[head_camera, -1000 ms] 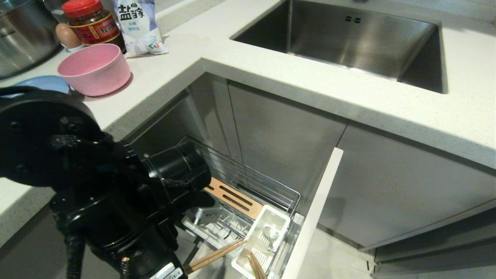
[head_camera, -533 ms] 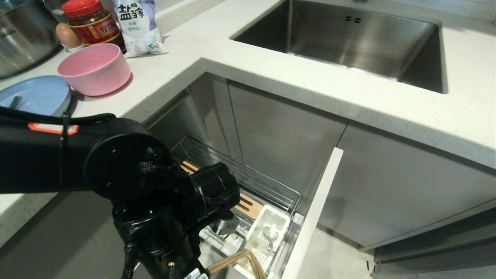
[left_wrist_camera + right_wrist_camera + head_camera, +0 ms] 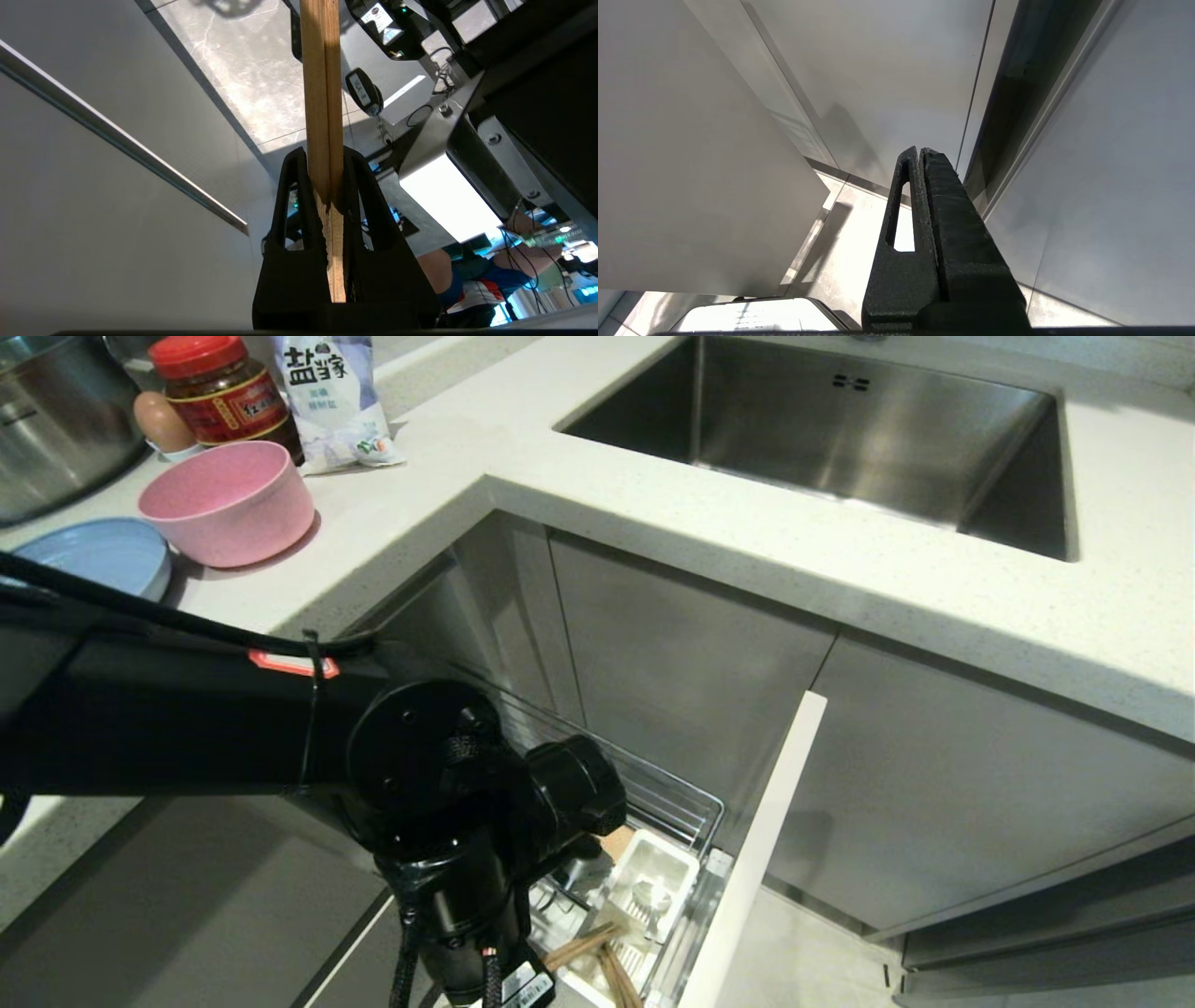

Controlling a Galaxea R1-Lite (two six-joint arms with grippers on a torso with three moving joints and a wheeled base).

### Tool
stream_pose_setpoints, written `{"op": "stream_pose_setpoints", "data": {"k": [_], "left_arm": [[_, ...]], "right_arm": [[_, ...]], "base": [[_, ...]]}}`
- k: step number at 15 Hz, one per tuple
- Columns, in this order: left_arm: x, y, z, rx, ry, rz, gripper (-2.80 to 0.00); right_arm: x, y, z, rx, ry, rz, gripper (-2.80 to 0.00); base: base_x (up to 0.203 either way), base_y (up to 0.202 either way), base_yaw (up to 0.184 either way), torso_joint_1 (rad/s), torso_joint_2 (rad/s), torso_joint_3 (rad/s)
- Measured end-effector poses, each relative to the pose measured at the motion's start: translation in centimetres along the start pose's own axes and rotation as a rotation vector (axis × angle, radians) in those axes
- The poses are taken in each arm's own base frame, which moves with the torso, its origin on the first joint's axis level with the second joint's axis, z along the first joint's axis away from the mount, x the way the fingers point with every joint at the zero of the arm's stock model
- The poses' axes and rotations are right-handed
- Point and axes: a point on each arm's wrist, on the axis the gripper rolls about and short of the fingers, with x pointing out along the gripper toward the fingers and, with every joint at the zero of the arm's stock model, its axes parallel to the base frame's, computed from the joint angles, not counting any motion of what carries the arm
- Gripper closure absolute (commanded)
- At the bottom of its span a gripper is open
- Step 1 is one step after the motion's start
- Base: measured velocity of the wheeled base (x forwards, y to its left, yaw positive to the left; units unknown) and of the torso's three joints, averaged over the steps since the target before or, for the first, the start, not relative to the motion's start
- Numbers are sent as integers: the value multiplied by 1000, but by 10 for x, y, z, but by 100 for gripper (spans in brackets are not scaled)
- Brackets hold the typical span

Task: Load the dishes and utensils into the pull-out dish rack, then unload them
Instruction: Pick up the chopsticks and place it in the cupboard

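Far left on counter: blue plate (image 3: 103,553), pink bowl (image 3: 227,501) beside it, both not yet loaded. Left gripper (image 3: 327,186) low over pull-out dish rack (image 3: 686,807), fingers clamped on pair of chopsticks (image 3: 321,93); chopstick ends (image 3: 583,945) show just beside white caddy (image 3: 653,877). Risk: sticks held off-vertical, tips may catch caddy rim and slip or skew in grip. Right gripper (image 3: 920,158) parked by cabinet, fingers closed, empty.

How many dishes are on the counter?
2. The pink bowl sits on the counter in front of a red-lidded jar. The blue plate lies beside the bowl, partly hidden by the left arm, which could hide others.
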Motion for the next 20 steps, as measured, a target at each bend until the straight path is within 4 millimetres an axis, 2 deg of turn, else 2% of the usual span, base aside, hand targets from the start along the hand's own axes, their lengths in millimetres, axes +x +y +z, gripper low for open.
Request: {"op": "stream_pose_setpoints", "data": {"k": [20], "left_arm": [[48, -9, 47, 12, 57, -3, 0]], "right_arm": [[0, 0, 0, 0, 0, 0, 0]], "base": [[0, 0, 0, 0, 0, 0]]}}
